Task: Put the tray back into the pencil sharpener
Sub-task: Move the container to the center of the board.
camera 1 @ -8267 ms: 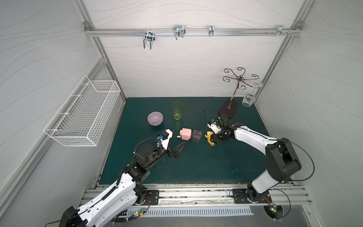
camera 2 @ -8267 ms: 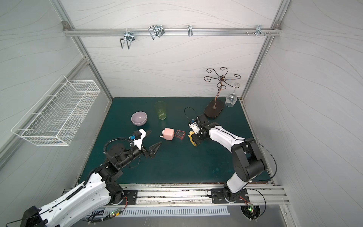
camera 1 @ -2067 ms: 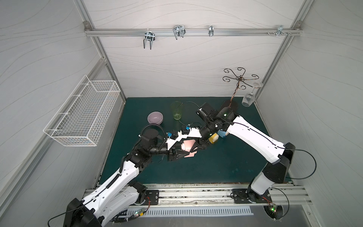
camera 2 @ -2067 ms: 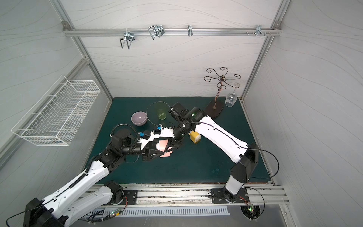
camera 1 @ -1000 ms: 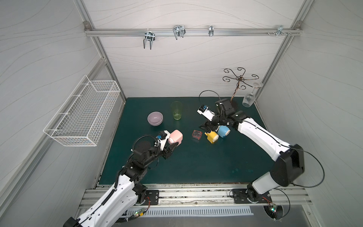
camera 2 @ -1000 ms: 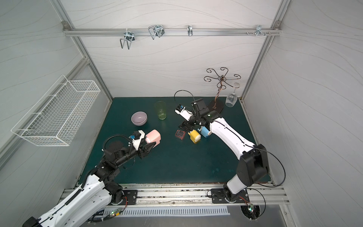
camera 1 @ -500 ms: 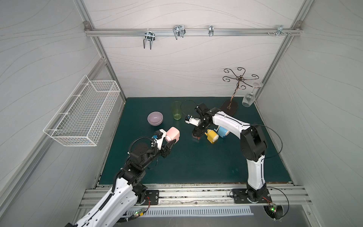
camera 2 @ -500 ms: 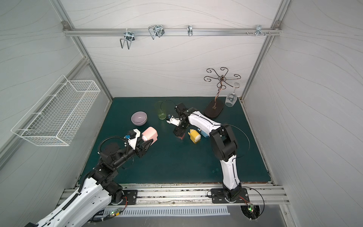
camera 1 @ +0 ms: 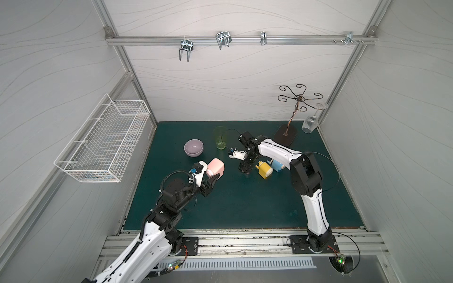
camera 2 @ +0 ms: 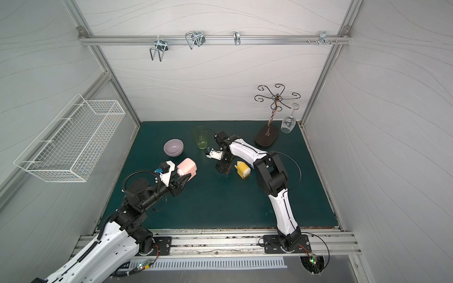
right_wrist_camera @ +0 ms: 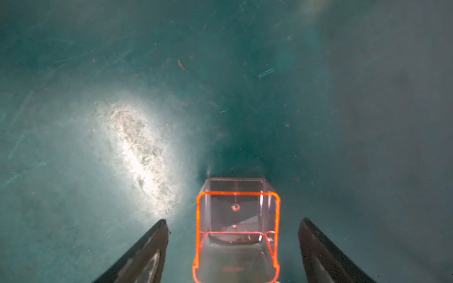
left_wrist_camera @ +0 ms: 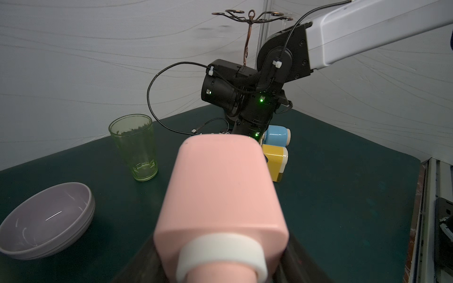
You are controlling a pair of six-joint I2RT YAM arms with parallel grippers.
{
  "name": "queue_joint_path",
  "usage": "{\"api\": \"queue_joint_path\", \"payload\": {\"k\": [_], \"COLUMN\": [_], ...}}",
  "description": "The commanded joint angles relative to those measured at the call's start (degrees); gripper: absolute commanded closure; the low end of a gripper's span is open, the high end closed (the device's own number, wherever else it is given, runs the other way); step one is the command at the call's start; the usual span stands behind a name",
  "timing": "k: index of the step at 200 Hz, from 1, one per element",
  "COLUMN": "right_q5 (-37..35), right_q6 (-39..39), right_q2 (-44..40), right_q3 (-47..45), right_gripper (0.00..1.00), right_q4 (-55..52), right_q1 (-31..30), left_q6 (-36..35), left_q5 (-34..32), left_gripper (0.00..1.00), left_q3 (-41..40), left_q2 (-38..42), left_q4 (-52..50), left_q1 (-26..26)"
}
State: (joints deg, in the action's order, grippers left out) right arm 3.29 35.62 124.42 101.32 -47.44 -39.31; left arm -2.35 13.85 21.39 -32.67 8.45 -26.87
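Right wrist view: the clear, orange-rimmed tray [right_wrist_camera: 236, 235] stands on the green tabletop [right_wrist_camera: 343, 98] between the widely spread fingers [right_wrist_camera: 147, 252] of the right tool [right_wrist_camera: 233, 220]. A gap shows on each side and nothing is gripped.

Left wrist view: the left tool [left_wrist_camera: 215, 268] is clamped on the pink pencil sharpener [left_wrist_camera: 220, 196], with dark fingers on both flanks. Beyond are a green glass [left_wrist_camera: 133, 147] (upright), a lilac bowl [left_wrist_camera: 46, 218], and a yellow sharpener [left_wrist_camera: 275, 159] just beside a blue sharpener [left_wrist_camera: 278, 136].

In both top views the pink pencil sharpener is held off the tabletop near the bowl. It is well apart from the tray, which sits under the down-pointing right tool, just beside the yellow sharpener.
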Motion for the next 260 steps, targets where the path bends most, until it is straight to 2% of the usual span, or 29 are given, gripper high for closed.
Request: {"api": "queue_joint_path", "payload": {"k": [1,57,93,123,180,212,236,260], "right_q5": [1.7,-0.5,-1.2,-1.9,1.4,1.6,1.2,-3.0], "right_q6": [0.7,1.2,1.8,2.2,-0.9,-3.1,-9.1,-21.6], "right_q2": [1.4,2.0,1.4,0.4,-4.4,-7.6,-10.0,-15.5], "right_q3": [0.8,-0.4,-1.9,-3.8,-8.3,-7.8,-5.7,-9.8], "right_gripper": [0.18,0.29,0.41,0.44,0.43,0.30,0.29,0.32], "right_q4": [-2.8,-2.3,-1.7,-1.1,-0.6,-0.1,-0.8,2.0], "right_q1": [-0.9,-2.1,-3.1,-4.1,-8.3,-8.3,-7.8,-8.3], "left_q6": [-0.3,-0.2,0.0,0.2,0.1,0.4,0.6,0.8], "left_q5": [0.1,0.1,0.0,0.0,-0.6,-0.6,-0.8,-1.2], "left_gripper": [1.00,1.00,1.00,1.00,1.00,1.00,1.00,1.00], "left_q3": [1.1,1.1,1.0,0.9,0.7,0.2,-0.2,-0.4], "left_q2": [0.6,0.6,0.9,1.0,1.5,3.5,4.4,4.3], "left_q4": [4.4,4.5,4.5,4.5,5.4,3.7,3.2,3.9], "left_q1": [0.2,0.5,0.7,0.7,0.9,1.1,1.2,1.3]}}
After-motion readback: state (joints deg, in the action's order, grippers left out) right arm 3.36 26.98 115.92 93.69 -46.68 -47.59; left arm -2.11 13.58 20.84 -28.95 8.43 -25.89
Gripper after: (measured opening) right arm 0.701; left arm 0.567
